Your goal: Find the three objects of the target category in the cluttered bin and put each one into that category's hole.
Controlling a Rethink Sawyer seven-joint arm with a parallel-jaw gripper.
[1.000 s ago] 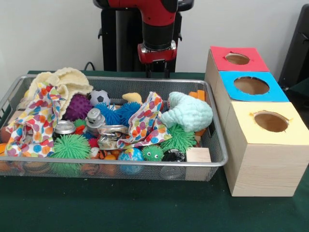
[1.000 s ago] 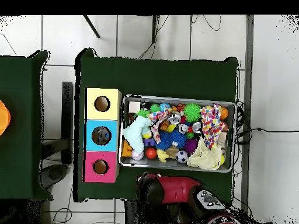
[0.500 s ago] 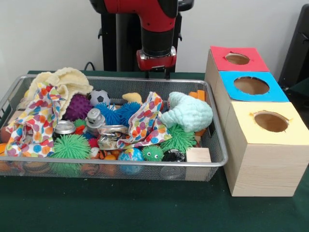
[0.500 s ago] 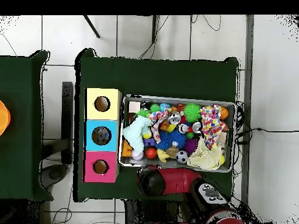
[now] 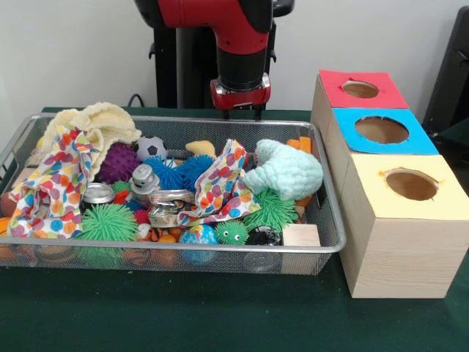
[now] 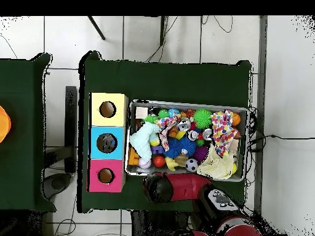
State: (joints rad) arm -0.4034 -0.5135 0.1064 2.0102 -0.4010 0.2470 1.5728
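The red and black arm hangs above the far rim of the wire mesh bin, and its pincer sits just behind that rim, over the desk with its dark green cloth; the pincer is open. In the overhead view the arm lies just outside the bin's edge nearest the robot's base. The bin is packed: a pale yellow crocheted cloth and a polka-dot cloth at one end, a second polka-dot cloth near the middle, and a mint-green knitted piece toward the end beside the boxes. Among them lie a purple spiky ball, a small soccer ball, a blue spiky ball, two green spiky balls, a crushed metal can, a globe-patterned ball and a wooden block. Just beside the bin stand three wooden boxes in a row, each with a round hole on top: the red box, the blue box and the yellow box.
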